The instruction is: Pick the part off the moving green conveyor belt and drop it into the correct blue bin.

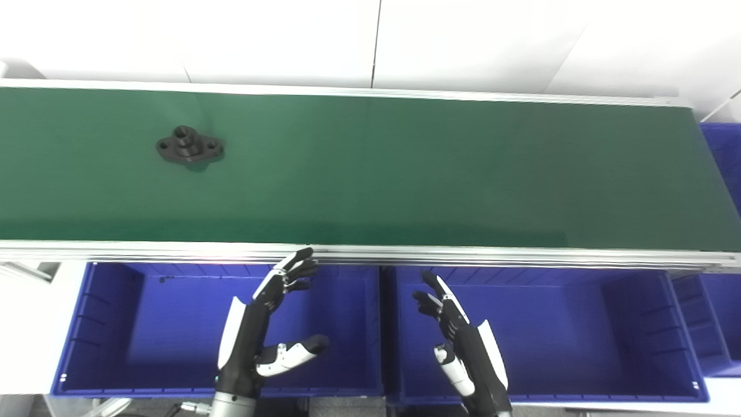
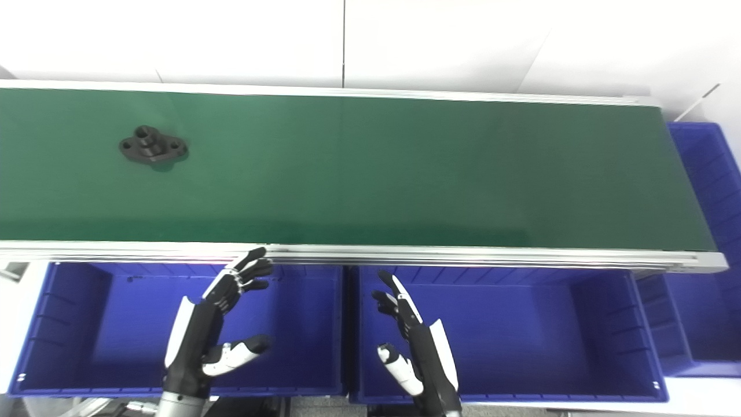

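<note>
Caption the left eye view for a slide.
Black part rides the green belt; both open hands wait over blue bins.

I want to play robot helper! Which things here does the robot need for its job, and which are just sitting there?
For the job:
black part on the green conveyor belt
left blue bin
right blue bin
left hand and right hand, both open, holding nothing

Just there:
another blue bin past the belt's right end
white wall
</note>
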